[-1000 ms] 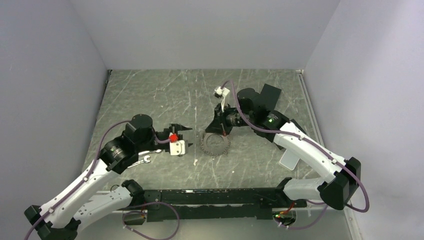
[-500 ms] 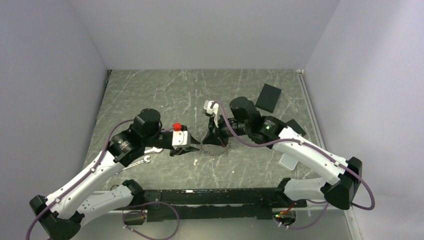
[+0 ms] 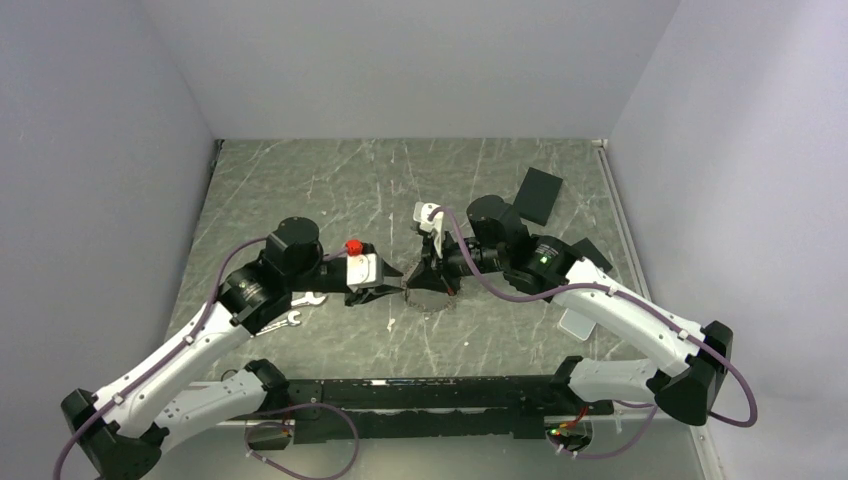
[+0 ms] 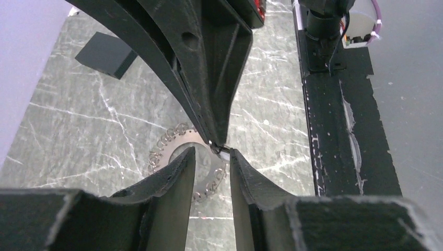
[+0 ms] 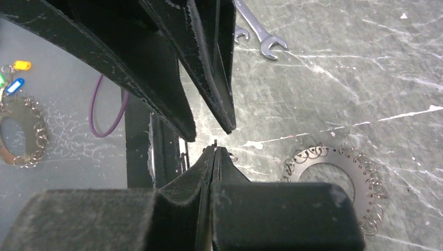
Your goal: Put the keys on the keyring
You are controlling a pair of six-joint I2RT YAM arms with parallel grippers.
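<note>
- Meeting tip to tip well above the table [image 3: 300, 190]: the right gripper [image 5: 215, 150] is pressed closed with a small metal bit [image 4: 221, 151] pinched at its very tips (too small to name). The left gripper [image 4: 210, 154] is parted by a narrow gap, its fingers just under that bit.
- The keyring [image 5: 326, 156] lies flat on the table well below both tools. Neither touches it, as far as I can tell.
- Risk: the bit is held by a hair. If the left fingers close off-centre or knock the right tips, it likely pops loose and skitters off.
- Risk: either tool sinking all the way down could nudge the keyring and shift the target.
- Room: tight between the tools, open table toward the back wall. The wrench [image 5: 261, 42] lies by the left arm, the black rail [image 4: 334, 130] bounds the near edge, and the dark block [image 3: 540, 195] sits well apart at back right.
</note>
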